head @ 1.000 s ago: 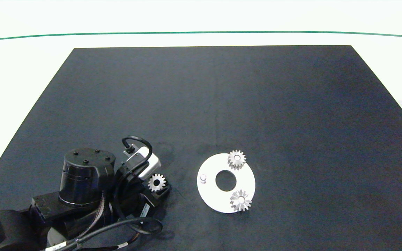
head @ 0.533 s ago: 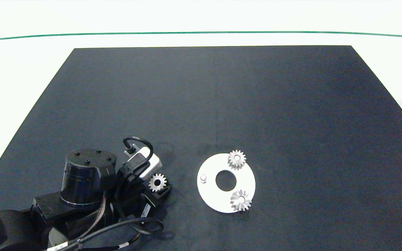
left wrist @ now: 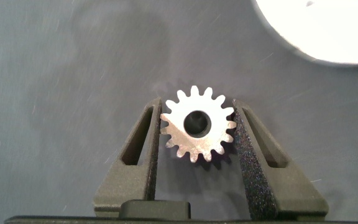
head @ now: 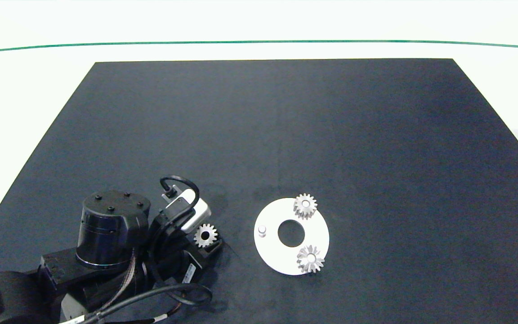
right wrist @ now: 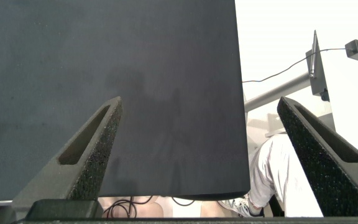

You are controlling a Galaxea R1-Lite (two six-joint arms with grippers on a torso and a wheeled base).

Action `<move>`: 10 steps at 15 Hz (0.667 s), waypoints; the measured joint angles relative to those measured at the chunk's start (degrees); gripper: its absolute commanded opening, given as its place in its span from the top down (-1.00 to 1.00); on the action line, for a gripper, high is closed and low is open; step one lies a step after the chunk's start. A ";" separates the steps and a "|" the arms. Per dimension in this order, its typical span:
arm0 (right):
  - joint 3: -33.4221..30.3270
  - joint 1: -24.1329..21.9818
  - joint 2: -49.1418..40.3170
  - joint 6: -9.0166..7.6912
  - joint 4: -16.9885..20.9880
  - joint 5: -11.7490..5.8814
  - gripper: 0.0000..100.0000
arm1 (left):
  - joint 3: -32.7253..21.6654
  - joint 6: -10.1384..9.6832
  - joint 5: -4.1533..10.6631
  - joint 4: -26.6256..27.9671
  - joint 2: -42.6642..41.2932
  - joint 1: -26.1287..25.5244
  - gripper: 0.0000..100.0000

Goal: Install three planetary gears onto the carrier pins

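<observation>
Third gear (head: 205, 235), clamped in left tool (left wrist: 196, 132), shifted slightly right. Bare carrier pin (head: 262, 230) lies directly right of it, on white disc (head: 319, 229).

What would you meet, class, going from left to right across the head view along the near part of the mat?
Left gripper holding a gear → bare carrier pin on the white disc → the two mounted gears, one behind the other.

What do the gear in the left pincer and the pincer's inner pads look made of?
The gear, clamped in the left pincer, looks like bare silvery metal: bright, glinting faces, crisp teeth. The pads look like dark foam or rubber: matte, grainy, no shine.
</observation>
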 measured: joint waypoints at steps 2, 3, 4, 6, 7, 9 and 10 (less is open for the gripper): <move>0.02 0.00 0.00 0.00 0.02 -0.02 -1.00 | -1.49 -0.02 0.39 0.22 -0.78 -2.28 0.74; 0.06 0.00 0.00 0.00 0.02 0.00 -1.00 | -2.71 -0.02 1.05 0.59 -1.19 -3.33 0.74; 0.06 0.00 0.00 0.00 0.00 0.00 -1.00 | -3.74 -0.02 1.72 1.13 -1.57 -4.13 0.74; 0.06 0.00 0.00 0.00 0.00 0.00 -1.00 | -5.68 0.09 2.95 5.05 -2.16 -6.41 0.74; 0.06 0.00 0.00 0.00 0.00 0.00 -1.00 | -6.75 0.12 3.56 6.88 -2.33 -7.06 0.74; 0.06 0.06 0.00 0.01 0.02 0.00 -1.00 | -8.48 0.12 4.04 8.52 -2.62 -8.07 0.74; 0.06 0.06 0.02 0.01 0.02 0.00 -1.00 | -9.23 0.12 4.41 8.50 -2.57 -8.79 0.74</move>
